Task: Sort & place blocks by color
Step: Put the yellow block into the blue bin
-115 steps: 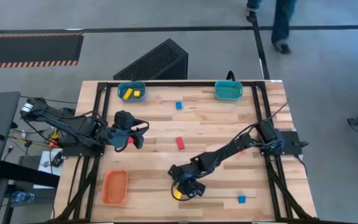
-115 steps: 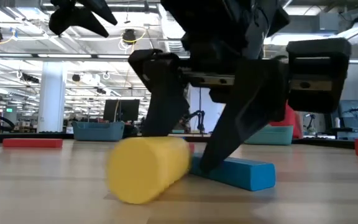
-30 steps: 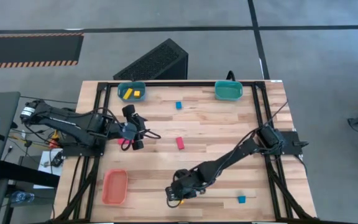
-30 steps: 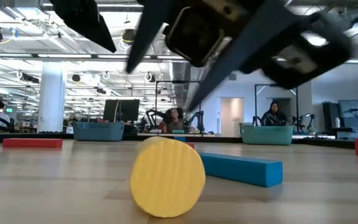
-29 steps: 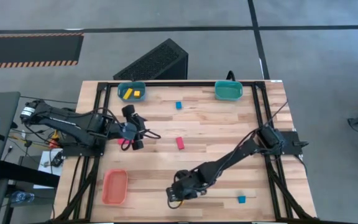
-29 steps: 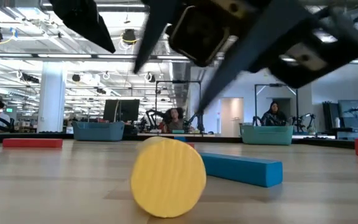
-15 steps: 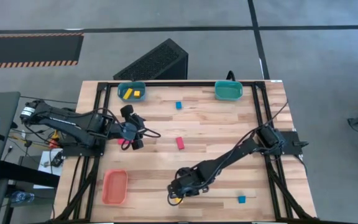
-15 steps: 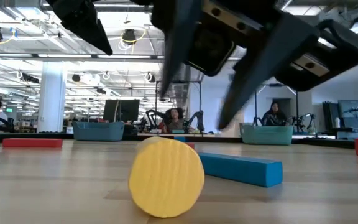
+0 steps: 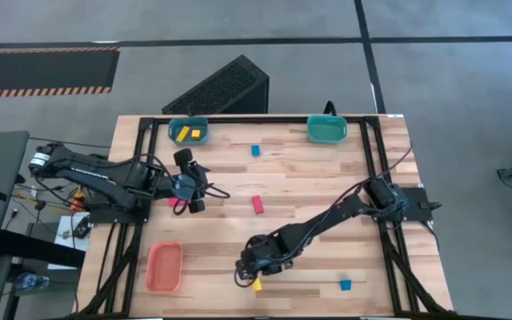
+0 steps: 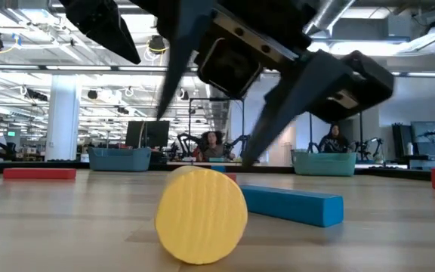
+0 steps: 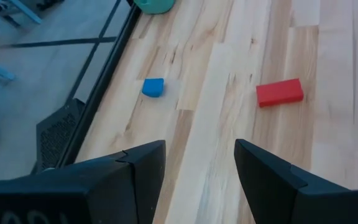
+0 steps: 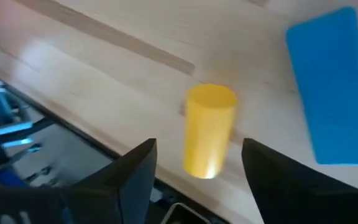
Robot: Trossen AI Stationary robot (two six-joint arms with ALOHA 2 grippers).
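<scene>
A yellow cylinder block [image 12: 209, 130] lies on its side near the table's front edge [image 9: 257, 284], with a blue bar [image 12: 331, 118] lying flat beside it [image 10: 293, 205]. My right gripper [image 12: 199, 144] hangs open just above the cylinder [image 10: 201, 215], one finger on either side, touching nothing. My left gripper [image 9: 196, 188] waits open above the table's left side [image 11: 199, 146]. A red block [image 9: 258, 204] and a small blue block [image 9: 256, 151] lie mid-table. Another blue block [image 9: 345, 284] lies front right. Two yellow blocks [image 9: 188, 133] lie in the far-left tray.
A blue tray [image 9: 188, 130] stands at the far left, a teal tray [image 9: 327, 131] at the far right and an orange tray [image 9: 163, 267] at the front left. A red bit [image 9: 178, 203] shows under my left gripper. Bare wood lies at mid-right.
My right gripper has shifted a little toward the table's left edge above the yellow cylinder and is slightly less open. The cylinder has turned and shifted a little, and the blue bar has stayed about where it was.
</scene>
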